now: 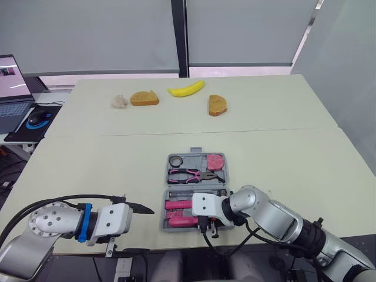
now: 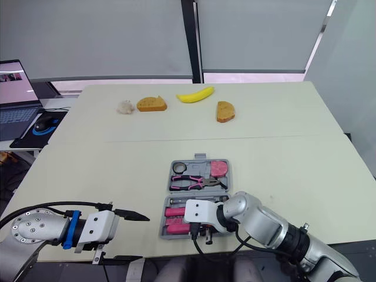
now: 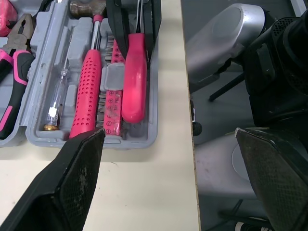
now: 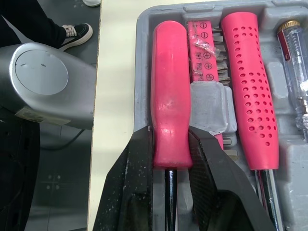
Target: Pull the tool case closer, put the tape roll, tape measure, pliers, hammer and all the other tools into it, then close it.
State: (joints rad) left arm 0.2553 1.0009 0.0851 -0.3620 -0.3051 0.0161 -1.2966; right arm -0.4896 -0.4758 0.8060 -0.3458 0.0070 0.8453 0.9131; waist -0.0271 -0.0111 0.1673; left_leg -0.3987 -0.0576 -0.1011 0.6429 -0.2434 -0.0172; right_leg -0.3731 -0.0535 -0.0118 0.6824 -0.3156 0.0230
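Clamping the red-handled screwdriver (image 4: 171, 86) where handle meets shaft, the right pincer (image 4: 171, 140) holds it over the outermost slot of the tool case (image 1: 195, 151), on the side nearest the counter's near edge; gripping that end probably leaves the long handle free to drop into its moulded recess, and it looks seated or nearly so. The case lies open and flat by the near edge of the counter (image 1: 282, 153), about midway along it, so it seems already drawn within reach. In its near half, beside the screwdriver, sit a rack of bits (image 3: 113, 103), the hammer (image 3: 86, 96) with its perforated pink handle and a clear tester pen (image 3: 57, 96); in the far half the pliers (image 1: 191, 174) lie across, with the tape roll (image 1: 175, 160) and tape measure (image 1: 215, 161) behind them. The left pincer (image 3: 171, 144) hangs with its fingers spread wide and holding nothing, at the near edge just beside the case, likely kept out of the way yet close enough to steady or fold the case. By my reading the packing is almost finished; what remains is letting go of the screwdriver and closing the case, and a handle sitting proud of its slot could stop the halves meeting.
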